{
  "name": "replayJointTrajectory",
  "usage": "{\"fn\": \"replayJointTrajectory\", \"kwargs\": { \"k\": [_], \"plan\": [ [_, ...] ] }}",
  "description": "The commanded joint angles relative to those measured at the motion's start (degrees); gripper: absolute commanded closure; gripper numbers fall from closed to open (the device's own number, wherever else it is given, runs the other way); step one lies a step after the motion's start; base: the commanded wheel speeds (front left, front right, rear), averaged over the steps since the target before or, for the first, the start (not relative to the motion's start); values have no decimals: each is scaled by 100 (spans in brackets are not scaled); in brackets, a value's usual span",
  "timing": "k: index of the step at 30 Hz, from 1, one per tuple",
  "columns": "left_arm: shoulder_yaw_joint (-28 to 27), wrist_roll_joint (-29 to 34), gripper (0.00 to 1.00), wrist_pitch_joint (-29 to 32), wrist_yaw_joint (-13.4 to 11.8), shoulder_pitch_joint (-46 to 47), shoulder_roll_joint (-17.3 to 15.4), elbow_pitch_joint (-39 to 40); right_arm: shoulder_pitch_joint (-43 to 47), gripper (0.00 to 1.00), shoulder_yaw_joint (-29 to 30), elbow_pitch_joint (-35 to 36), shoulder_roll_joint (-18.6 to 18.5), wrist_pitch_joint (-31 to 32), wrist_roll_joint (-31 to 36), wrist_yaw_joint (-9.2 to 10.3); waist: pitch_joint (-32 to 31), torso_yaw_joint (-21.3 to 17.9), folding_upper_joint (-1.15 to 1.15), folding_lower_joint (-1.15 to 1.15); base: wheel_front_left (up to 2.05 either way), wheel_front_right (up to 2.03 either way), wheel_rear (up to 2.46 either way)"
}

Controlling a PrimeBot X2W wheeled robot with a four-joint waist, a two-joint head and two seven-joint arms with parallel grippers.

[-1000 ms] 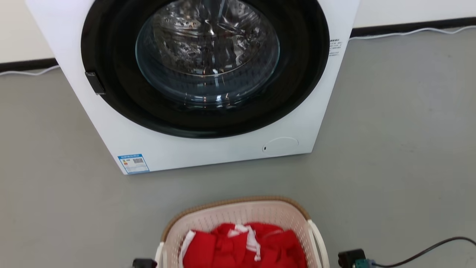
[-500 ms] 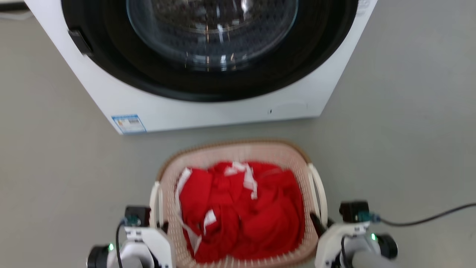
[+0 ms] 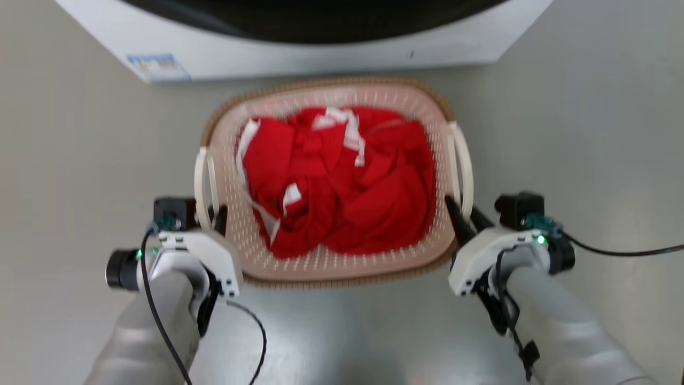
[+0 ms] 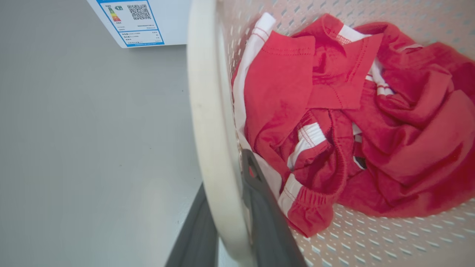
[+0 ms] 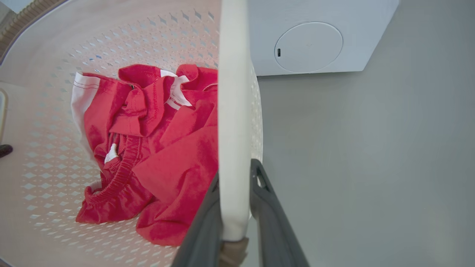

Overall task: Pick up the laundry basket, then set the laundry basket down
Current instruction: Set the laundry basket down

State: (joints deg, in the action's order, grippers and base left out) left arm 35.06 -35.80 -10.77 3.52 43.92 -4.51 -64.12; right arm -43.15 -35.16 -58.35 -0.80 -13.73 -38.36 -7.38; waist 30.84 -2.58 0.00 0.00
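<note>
The laundry basket [image 3: 331, 264], cream with perforated walls and a brown woven rim, sits in the middle of the head view just in front of the washing machine. It holds crumpled red clothes [image 3: 342, 176] with white trim. My left gripper [image 3: 211, 216] is shut on the basket's left white loop handle [image 4: 207, 111], one dark finger on each side. My right gripper [image 3: 464, 216] is shut on the right loop handle [image 5: 232, 111] in the same way. I cannot tell whether the basket's bottom touches the floor.
The white washing machine [image 3: 320, 51] stands right behind the basket, with a blue label [image 3: 157, 67] at its lower left corner. Grey floor lies on both sides. A black cable [image 3: 614, 251] trails right from my right wrist.
The head camera has tipped down, so the washer door has mostly left the picture and the whole basket and both arms show. Both grippers stay shut on the handles.
</note>
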Motion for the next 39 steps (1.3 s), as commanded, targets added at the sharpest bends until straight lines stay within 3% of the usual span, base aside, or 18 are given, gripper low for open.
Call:
{"fn": "replayJointTrajectory", "kwargs": {
  "k": [1,7,14,39],
  "plan": [
    [-176,-4,100,-64,-184,138,-514,-36,35,100,130,64,-208,-126,188,-11,555,122,0,0,0,0,0],
    [-172,17,100,-112,-242,443,-553,66,-38,100,756,356,-208,-127,835,-11,1091,227,0,0,0,0,0],
    [-193,46,100,-223,-376,743,-596,181,-52,100,1166,590,-208,-127,1096,-11,1494,309,0,0,0,0,0],
    [-146,66,100,-384,-497,1007,-542,408,-148,100,1476,886,-208,-127,1194,-11,2027,305,0,0,0,0,0]
  ]
}}
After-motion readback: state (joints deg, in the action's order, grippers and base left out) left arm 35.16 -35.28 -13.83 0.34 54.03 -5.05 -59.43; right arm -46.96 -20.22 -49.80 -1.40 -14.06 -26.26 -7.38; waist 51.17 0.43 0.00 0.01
